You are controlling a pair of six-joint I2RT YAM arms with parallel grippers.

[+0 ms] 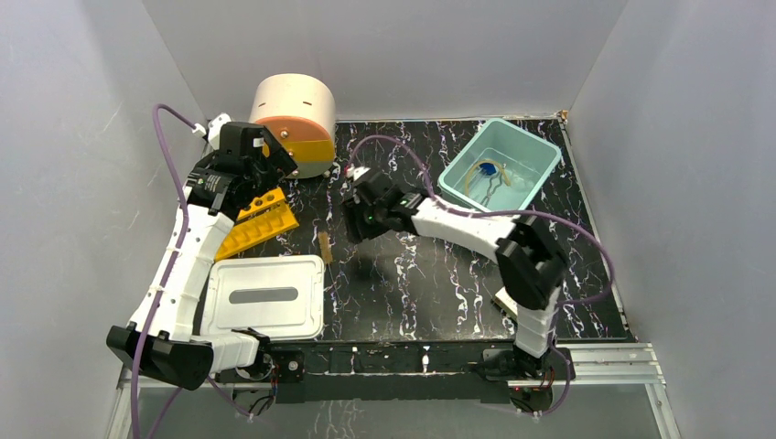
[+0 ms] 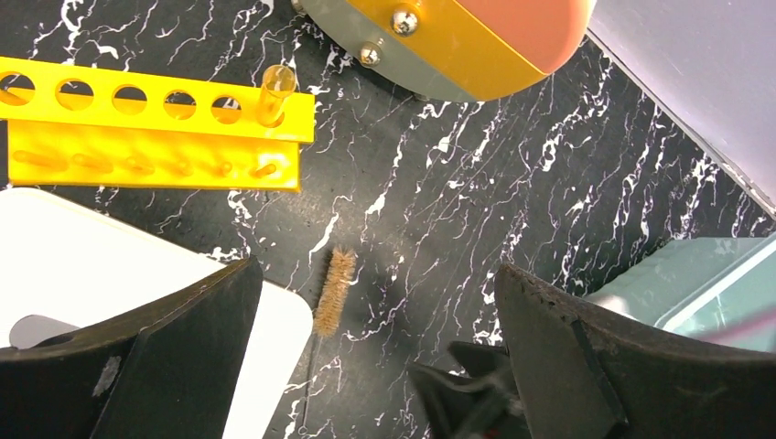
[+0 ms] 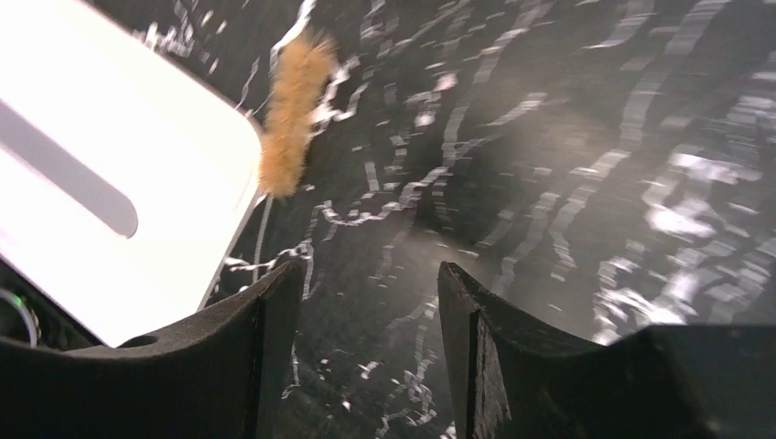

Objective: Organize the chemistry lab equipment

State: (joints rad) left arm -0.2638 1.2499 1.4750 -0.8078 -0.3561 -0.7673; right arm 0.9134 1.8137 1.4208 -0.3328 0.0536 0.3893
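The orange-yellow holed rack (image 1: 257, 225) lies on the black mat at the left, and it also shows in the left wrist view (image 2: 156, 128) with one amber tube (image 2: 274, 91) standing in an end hole. A tan bristle brush (image 1: 325, 247) on a thin wire lies beside the white lid, as both wrist views show (image 2: 334, 293) (image 3: 291, 110). The amber rubber hose (image 1: 476, 174), the blue-tipped piece (image 1: 489, 168) and the wire clamp (image 1: 499, 187) lie in the teal bin (image 1: 540, 146). My left gripper (image 1: 265, 165) (image 2: 377, 274) is open and empty above the rack. My right gripper (image 1: 352, 229) (image 3: 366, 274) is open and empty, just right of the brush.
A white flat lid (image 1: 265, 297) lies at the front left. A round peach and yellow device (image 1: 295, 112) stands at the back left. A small tan item (image 1: 506, 298) peeks out under the right arm. Grey walls close in the sides and the back.
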